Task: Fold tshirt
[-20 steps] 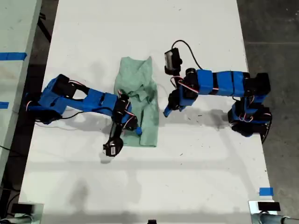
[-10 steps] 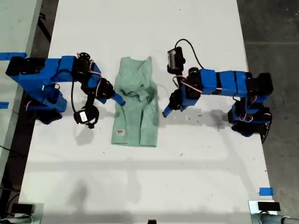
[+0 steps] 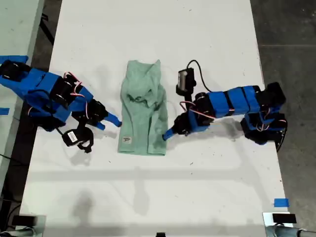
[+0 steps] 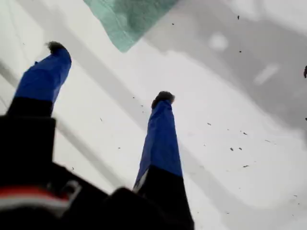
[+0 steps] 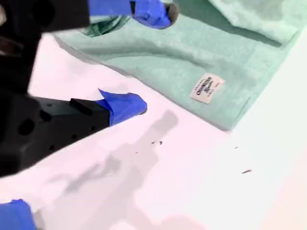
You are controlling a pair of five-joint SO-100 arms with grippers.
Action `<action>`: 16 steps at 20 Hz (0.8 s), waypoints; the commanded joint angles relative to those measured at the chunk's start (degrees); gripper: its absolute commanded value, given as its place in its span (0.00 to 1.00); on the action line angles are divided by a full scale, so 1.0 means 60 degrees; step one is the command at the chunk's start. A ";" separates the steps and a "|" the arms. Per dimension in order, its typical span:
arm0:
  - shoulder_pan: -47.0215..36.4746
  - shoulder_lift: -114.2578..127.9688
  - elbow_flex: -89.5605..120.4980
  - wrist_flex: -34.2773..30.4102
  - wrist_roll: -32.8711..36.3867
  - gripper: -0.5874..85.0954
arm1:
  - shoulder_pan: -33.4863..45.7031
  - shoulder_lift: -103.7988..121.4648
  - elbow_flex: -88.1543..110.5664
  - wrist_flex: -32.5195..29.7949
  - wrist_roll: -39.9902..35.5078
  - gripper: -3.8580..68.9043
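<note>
The tshirt (image 3: pixel 143 113) lies folded into a narrow upright strip in the middle of the white surface (image 3: pixel 197 187), its top bunched and creased. Its small white tag (image 3: pixel 127 140) sits by the lower corner on the exterior view's left.

My first claw (image 3: pixel 167 136) reaches in from the exterior view's right and is low at the strip's other lower corner. In its wrist view the claw (image 4: pixel 109 72) is spread with only bare surface between the blue tips, and a corner of the tshirt (image 4: pixel 129 14) lies just ahead.

My second claw (image 3: pixel 109 123) is beside the strip's edge on the exterior view's left, apart from the cloth. Its wrist view shows it (image 5: pixel 151 60) spread and holding nothing, one tip over the tshirt (image 5: pixel 192 52), the other over bare surface, with the tag (image 5: pixel 206 88) close by.
</note>
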 commanded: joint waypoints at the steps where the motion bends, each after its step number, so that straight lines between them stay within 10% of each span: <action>1: 0.0483 -0.0381 -0.0029 -0.1421 -0.0498 0.29 | -0.0352 -0.0542 -0.1157 -0.0439 0.0410 0.56; 16: 0.0703 -0.4834 -0.1392 -0.2813 0.0688 0.27 | -0.0220 -0.4014 -0.3604 -0.1304 -0.0190 0.55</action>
